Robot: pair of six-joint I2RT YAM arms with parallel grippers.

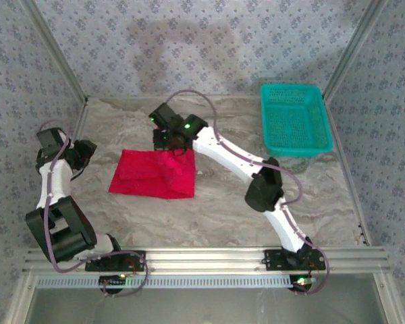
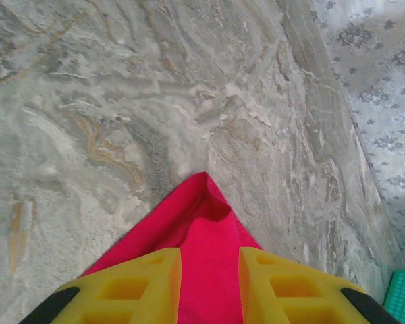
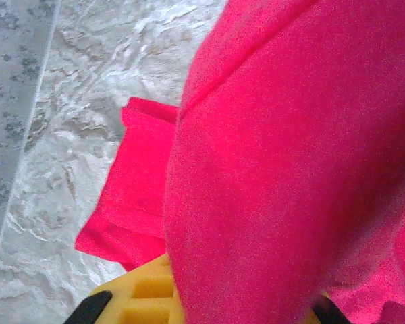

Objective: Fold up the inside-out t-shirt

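We reckon the t-shirt (image 1: pixel 145 177) is mostly folded: the right gripper (image 1: pixel 171 147) pinches its far edge for another fold, the left gripper (image 2: pixel 209 262) part-open, holding nothing.

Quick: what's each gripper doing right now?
Left gripper: open, holding nothing.
Right gripper: closed on the shirt.

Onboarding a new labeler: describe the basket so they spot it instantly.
Find the marbled table, then its far right corner by the patterned wall. The basket sits there: teal rigid plastic mesh, unlike the soft red t-shirt at mid-table.
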